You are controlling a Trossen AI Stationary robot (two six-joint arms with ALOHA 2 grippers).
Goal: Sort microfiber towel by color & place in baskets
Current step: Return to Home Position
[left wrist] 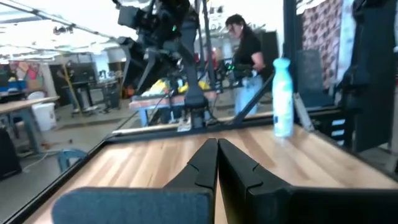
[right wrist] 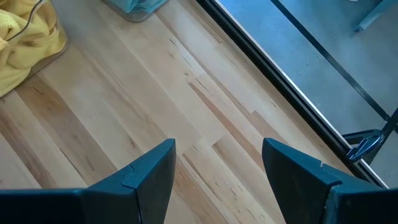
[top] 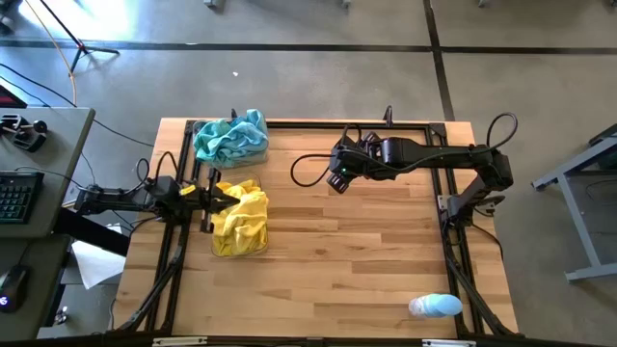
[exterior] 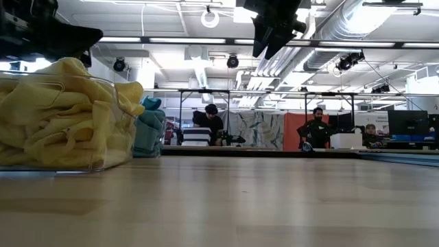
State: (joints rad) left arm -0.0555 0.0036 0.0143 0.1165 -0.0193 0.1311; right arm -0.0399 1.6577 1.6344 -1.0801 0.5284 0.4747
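Yellow towels (exterior: 58, 116) mostly hide the teal towels (exterior: 149, 129), seemingly binned too.

At the frame's left I count an upper bin (top: 204, 157) and a lower bin (top: 220, 251), two in all; one heap of teal cloths (top: 231, 138), one of yellow cloths (top: 241, 217), neither heap countable singly. One pale bottle (top: 436, 306), lower right.

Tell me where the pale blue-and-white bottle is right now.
In the high view the bottle sits at the table's lower-right corner, on the robot's right side, far from the yellow towels.
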